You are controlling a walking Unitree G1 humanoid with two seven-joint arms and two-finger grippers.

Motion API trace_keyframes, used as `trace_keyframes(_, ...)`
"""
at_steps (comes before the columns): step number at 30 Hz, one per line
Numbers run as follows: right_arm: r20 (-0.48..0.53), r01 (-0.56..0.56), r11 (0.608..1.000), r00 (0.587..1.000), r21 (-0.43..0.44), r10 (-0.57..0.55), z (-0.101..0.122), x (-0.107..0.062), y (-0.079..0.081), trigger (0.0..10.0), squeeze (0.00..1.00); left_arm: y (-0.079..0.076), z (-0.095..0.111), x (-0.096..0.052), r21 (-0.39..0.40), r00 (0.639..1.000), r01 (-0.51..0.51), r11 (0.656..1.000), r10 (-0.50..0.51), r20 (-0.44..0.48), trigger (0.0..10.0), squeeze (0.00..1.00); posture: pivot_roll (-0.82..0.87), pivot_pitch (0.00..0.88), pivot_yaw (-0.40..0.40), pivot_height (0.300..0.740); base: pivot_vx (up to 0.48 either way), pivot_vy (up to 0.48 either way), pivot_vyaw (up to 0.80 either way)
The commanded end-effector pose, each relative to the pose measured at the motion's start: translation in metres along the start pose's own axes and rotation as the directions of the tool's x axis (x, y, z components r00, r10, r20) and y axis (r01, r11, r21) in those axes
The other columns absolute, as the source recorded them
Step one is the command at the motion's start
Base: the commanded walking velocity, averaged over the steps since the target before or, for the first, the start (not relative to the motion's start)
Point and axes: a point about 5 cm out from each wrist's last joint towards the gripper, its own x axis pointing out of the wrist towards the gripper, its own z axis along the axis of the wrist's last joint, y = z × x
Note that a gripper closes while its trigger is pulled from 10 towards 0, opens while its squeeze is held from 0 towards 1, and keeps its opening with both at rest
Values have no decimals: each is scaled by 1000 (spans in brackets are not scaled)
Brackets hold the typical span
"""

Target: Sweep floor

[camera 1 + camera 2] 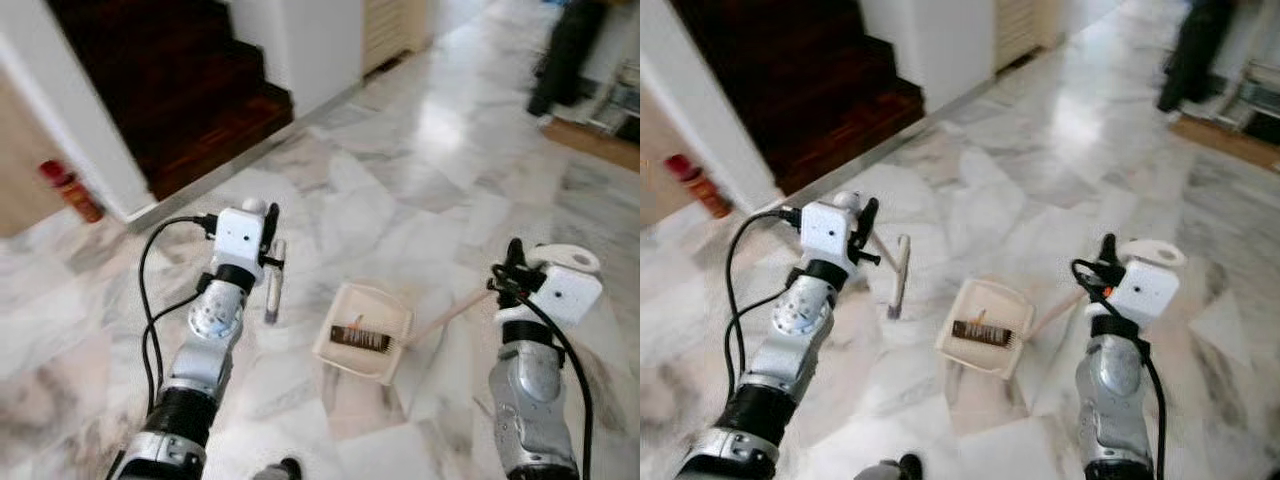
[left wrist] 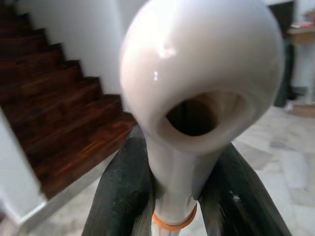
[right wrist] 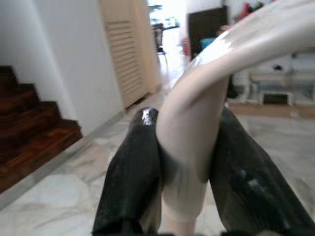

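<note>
Left eye view | left hand [image 1: 268, 232] grips cream broom handle [image 1: 272, 280] | right hand [image 1: 512, 262] grips cream dustpan [image 1: 362, 332]

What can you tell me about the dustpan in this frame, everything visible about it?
The dustpan is cream, plastic-looking, with a shallow squarish tray lying flat on the marble floor between the two arms. A dark brown strip, hard to identify, lies in the tray. Its long pale handle slants up toward the robot's right, where the right claw is shut on its curved end.
</note>
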Motion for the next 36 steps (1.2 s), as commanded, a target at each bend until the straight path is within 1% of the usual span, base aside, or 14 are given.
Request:
trace_keyframes(1,62,-26,999,998,25,24,13,6,10,10000,0,8,12,3,23,998,-23,999,22,57,10000,0,46,101,8,740,0,0,800)
trace_keyframes(21,65,-21,999,998,24,19,16,8,8,10000,0,8,13,6,24,998,-28,999,27,53,10000,0,46,135,13,740,0,0,800)
trace_keyframes(31,62,-20,1000,998,23,18,16,8,7,10000,0,8,13,5,26,998,-27,999,26,51,10000,0,49,137,16,740,0,0,800)
trace_keyframes(36,58,-18,1000,998,22,16,14,6,6,10000,0,8,12,3,25,999,-24,999,23,47,10000,0,50,120,18,740,0,0,800)
